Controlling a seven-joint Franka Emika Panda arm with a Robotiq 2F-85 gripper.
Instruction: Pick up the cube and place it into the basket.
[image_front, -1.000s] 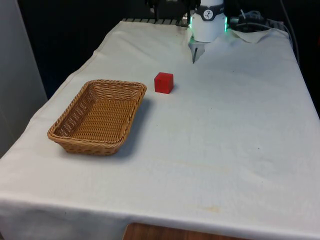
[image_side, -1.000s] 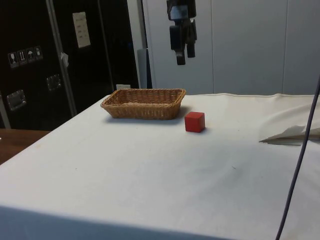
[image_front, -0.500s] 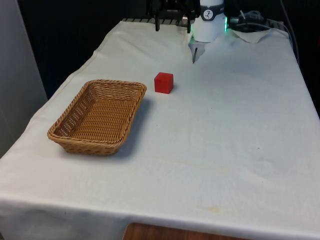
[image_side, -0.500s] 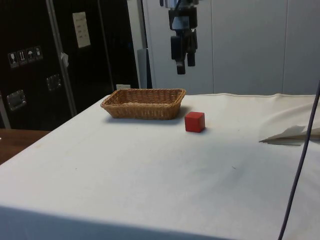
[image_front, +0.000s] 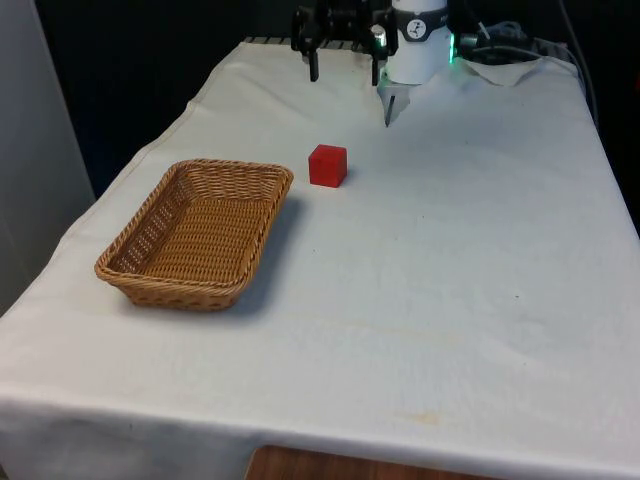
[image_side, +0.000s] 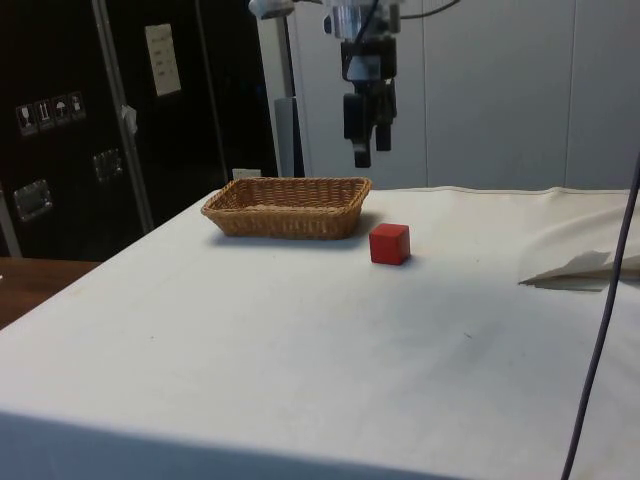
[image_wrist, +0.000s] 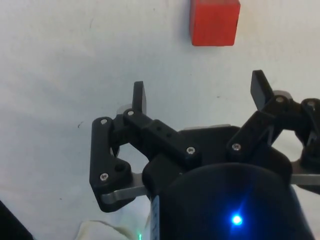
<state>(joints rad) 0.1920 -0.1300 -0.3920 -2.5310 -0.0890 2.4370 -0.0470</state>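
Hovering with fingers spread and empty, the pincer (image_front: 343, 72) hangs above the counter (image_front: 470, 280). The red cube (image_front: 328, 165) sits just beside the wicker basket (image_front: 135, 277).

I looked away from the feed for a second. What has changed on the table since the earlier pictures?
Only the claw moved: it has come down towards the table, open and empty, and now hangs above the cloth on the robot's side of the red cube. Nothing was grasped or released. The cube sits on the white cloth beside the wicker basket, both where they were.
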